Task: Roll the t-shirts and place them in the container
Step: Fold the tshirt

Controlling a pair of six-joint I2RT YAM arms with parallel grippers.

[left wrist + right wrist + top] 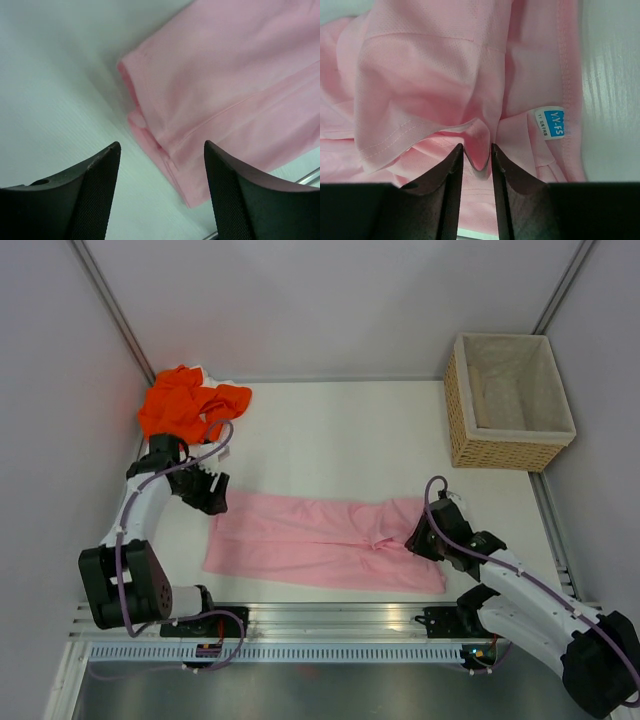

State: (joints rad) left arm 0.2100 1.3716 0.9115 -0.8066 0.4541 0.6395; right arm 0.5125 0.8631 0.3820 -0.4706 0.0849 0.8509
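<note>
Pink t-shirt (320, 540) spread on worktop (340, 440); left tool (161, 145) open above left end; right tool (477, 150) slightly open around right-end fold.

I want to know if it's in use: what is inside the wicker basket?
Only its pale cloth lining shows inside the wicker basket; the bottom strip just behind the near wall is hidden.

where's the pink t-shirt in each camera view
Top external: the plain soft light pink t-shirt lies spread flat at lower centre, between the two arms.
Left wrist: the pink t-shirt fills the upper right, its folded corner just beyond the open left hand.
Right wrist: the pink t-shirt fills most of the picture, with a fold between the right hand fingers.
Shared landmark: the white table under it.
</note>
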